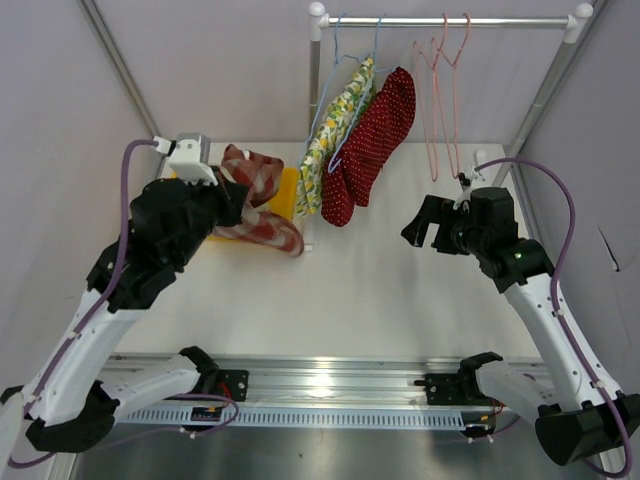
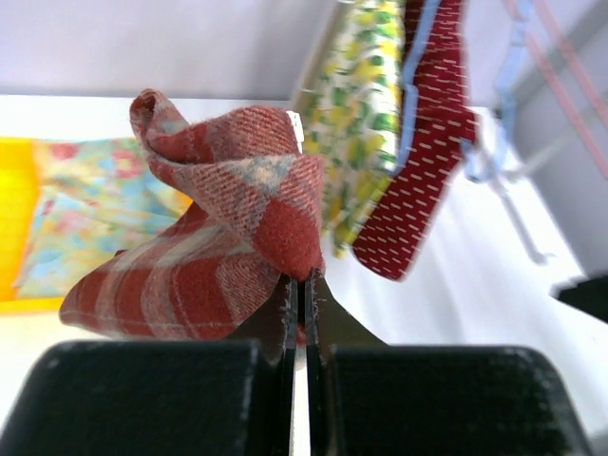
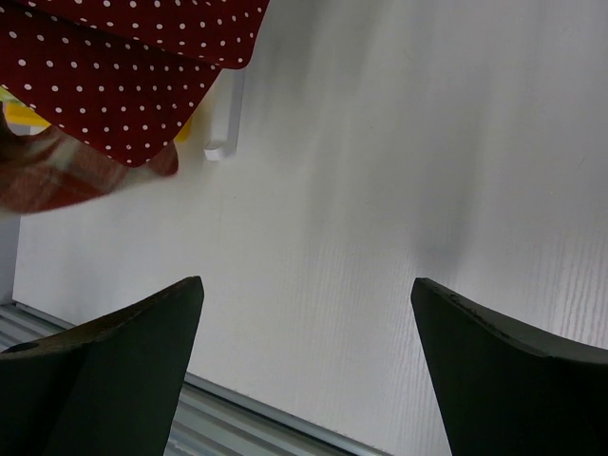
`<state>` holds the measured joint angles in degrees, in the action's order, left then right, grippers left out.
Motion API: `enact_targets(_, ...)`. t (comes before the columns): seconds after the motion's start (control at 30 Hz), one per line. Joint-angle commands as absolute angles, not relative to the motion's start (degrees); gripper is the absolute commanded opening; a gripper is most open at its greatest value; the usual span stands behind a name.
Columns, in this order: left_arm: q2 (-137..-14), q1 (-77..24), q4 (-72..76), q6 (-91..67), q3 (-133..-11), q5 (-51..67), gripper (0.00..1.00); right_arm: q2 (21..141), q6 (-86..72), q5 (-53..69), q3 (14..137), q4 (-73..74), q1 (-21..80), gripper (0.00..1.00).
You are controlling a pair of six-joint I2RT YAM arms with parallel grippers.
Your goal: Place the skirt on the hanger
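Observation:
My left gripper (image 2: 305,280) is shut on a red plaid skirt (image 2: 218,237) and holds it lifted over the left of the table; in the top view the skirt (image 1: 262,200) hangs from that gripper (image 1: 238,200). Two empty pink hangers (image 1: 440,90) hang on the rail (image 1: 450,20) at the right. My right gripper (image 1: 420,228) is open and empty above the table, below those hangers; its wrist view shows its two fingers (image 3: 114,351) wide apart over bare white table.
A lemon-print skirt (image 1: 335,130) and a red dotted skirt (image 1: 375,140) hang on blue hangers from the rail. A floral cloth (image 2: 57,209) lies in a yellow tray on the table at the left. A rack post (image 1: 316,100) stands behind the skirts.

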<state>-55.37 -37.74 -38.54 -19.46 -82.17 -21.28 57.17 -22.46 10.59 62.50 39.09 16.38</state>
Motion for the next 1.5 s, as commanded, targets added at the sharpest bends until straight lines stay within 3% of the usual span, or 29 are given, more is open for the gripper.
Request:
enact_targets(0.0, -52.39, -38.58, -38.05, -19.77, -81.31, -10.32, 0.00, 57.48, -22.41, 10.63, 62.84, 37.53, 16.08, 0.99)
enact_targets(0.13, -47.56, -40.86, -35.96, -22.75, -72.44, -4.93, 0.00, 57.30, -22.76, 10.63, 61.44, 36.91, 16.08, 0.99)
enact_targets(0.43, -35.78, -48.15, -18.47, -36.73, -39.13, 5.44, 0.00, 56.69, -24.08, 10.90, 54.24, 34.19, 18.01, 0.99)
enact_targets(0.73, -44.63, -65.29, -6.24, -44.56, -23.12, 4.22, 0.00, 59.15, -28.47, 5.81, 45.97, 28.66, 27.76, 0.98)
enact_targets(0.77, -47.35, -67.04, -5.98, -44.13, -23.29, 4.22, 0.06, 59.76, -28.91, 5.54, 44.92, 27.52, 29.34, 0.98)
enact_targets(0.87, -49.57, -68.55, -6.23, -42.63, -25.04, 3.70, 0.39, 61.52, -30.23, 4.84, 42.99, 24.89, 31.72, 0.97)
enact_targets(0.9, -49.14, -68.55, -6.76, -42.28, -25.57, 2.56, 0.55, 62.74, -30.67, 4.75, 42.80, 24.26, 33.29, 0.97)
enact_targets(0.97, -47.82, -68.55, -10.34, -41.66, -28.19, -0.60, 0.64, 64.24, -31.37, 4.83, 42.54, 22.16, 34.80, 0.97)
enact_targets(1.1, -42.37, -68.55, -20.10, -43.24, -33.12, -13.51, 0.68, 69.51, -32.60, 4.66, 42.89, 18.64, 39.89, 0.96)
enact_targets(1.13, -41.06, -68.55, -23.52, -44.72, -34.35, -21.19, 0.68, 71.78, -32.78, 4.75, 43.06, 17.94, 40.77, 0.96)
enact_targets(1.23, -40.43, -68.55, -39.58, -51.14, -40.15, -32.12, 0.68, 75.14, -34.19, 5.36, 43.77, 14.77, 44.54, 0.96)
enact_targets(1.37, -40.69, -68.55, -45.52, -55.98, -45.17, -36.81, 0.69, 81.98, -36.38, 5.36, 44.73, 9.94, 48.60, 0.94)
enact_targets(1.47, -40.78, -68.47, -45.88, -56.16, -45.26, -37.00, 0.69, 86.11, -37.79, 6.42, 45.70, 6.60, 50.80, 0.84)
